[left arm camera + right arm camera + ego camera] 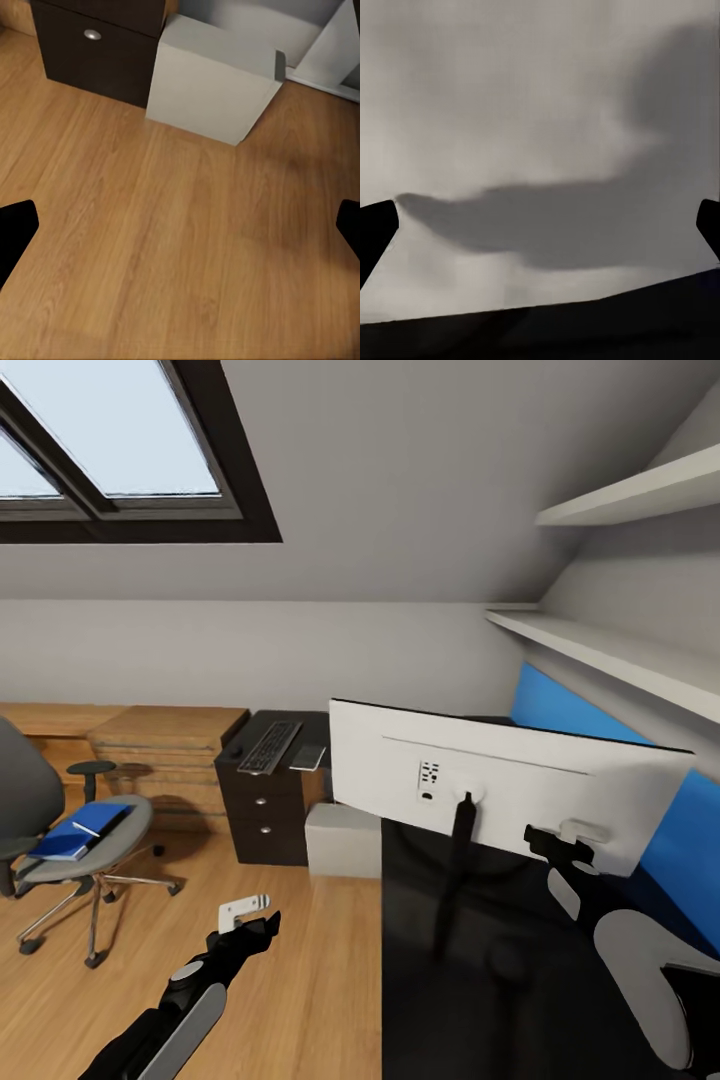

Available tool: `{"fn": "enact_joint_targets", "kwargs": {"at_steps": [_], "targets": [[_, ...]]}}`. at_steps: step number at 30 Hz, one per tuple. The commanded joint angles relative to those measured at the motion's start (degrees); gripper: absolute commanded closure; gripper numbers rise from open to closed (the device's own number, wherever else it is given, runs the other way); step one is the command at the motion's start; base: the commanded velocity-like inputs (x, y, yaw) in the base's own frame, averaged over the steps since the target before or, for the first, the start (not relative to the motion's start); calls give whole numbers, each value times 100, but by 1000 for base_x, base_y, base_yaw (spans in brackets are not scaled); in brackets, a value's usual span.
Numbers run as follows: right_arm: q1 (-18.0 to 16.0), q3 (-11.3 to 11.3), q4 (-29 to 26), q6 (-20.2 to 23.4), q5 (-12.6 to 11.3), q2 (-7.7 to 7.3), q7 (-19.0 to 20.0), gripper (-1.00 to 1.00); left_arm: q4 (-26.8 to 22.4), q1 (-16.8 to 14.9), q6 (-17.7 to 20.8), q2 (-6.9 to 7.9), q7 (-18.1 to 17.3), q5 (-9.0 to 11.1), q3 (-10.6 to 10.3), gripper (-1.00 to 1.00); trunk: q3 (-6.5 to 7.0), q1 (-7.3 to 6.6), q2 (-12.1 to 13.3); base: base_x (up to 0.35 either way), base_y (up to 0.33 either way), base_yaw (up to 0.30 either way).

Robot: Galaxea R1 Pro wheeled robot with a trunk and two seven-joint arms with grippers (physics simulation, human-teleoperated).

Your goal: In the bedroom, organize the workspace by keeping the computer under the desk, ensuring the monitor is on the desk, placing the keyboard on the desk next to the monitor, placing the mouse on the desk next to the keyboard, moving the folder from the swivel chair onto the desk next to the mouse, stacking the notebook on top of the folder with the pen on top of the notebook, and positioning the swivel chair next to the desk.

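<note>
monitor (pixel 500 790) on desk (pixel 480 960), back to camera, screen hidden | right tool (pixel 560 840) open at its lower back edge, contact unclear | left tool (pixel 245 915) open over floor (pixel 150 247), computer (pixel 214 86) ahead | folder (pixel 85 830) on chair (pixel 60 840) | keyboard (pixel 268 746) on far desk end

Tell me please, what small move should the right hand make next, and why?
Probably close on the monitor. The right hand is open at the lower edge of its pale back, which faces the robot on the desk, so gripping first would allow turning it.

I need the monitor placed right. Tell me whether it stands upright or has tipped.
Upright: the monitor stands on the desk on its stand, pale back facing the camera.
</note>
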Motion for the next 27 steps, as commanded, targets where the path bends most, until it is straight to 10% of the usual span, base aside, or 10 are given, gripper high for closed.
{"fn": "enact_joint_targets", "kwargs": {"at_steps": [1, 27], "targets": [[-6, 17, 5, -27, -59, 0, 1, -100, -10, -7, 8, 9, 48, 36, -19, -100, -9, 4, -7, 275, 0, 0], [-6, 17, 4, -27, -55, -18, 1, -100, 8, -3, 0, 1, 42, 41, -19, -100, -9, 4, -7, 34, 0, 0]]}}
